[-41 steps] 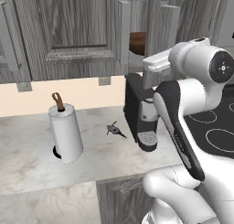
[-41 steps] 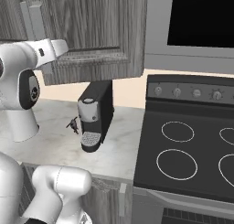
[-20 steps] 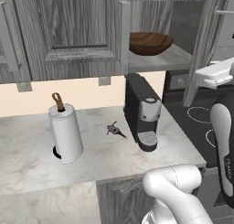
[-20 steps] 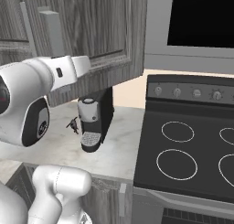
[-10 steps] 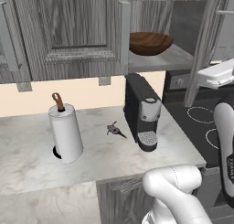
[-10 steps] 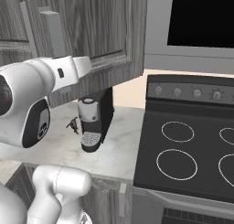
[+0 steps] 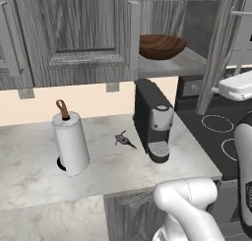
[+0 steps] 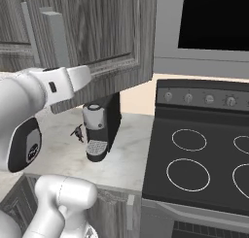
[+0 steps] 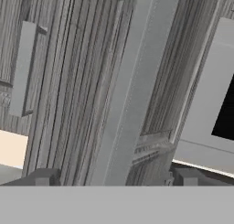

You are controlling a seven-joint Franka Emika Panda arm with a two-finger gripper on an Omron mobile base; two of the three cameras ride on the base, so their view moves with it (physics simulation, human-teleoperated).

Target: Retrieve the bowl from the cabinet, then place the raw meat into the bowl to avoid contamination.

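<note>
Marble counter [image 7: 29, 166] runs under the grey wood-grain cabinet [image 7: 78, 33] in my left base view, and one cabinet door stands swung open at about two o'clock. On the bare inner shelf at one o'clock I see the bowl [image 7: 161, 45], dark brown, upright and sitting alone. Down on the counter the raw meat [image 7: 124, 139] lies as a small dark lump just beside the coffee machine [image 7: 153, 119], to its nine o'clock and apart from it. A paper-towel roll [image 7: 71, 142] stands upright further toward nine o'clock, well apart from the meat.

From the right base view the stove [image 8: 199, 164] fills three o'clock, with the arm reaching toward the open door's bar handle [image 8: 56, 35].

On my hand view the gripper [image 9: 112, 178] has its two fingertips spread wide at six o'clock, with the door's light-grey handle running up between them. I see nothing gripped.
</note>
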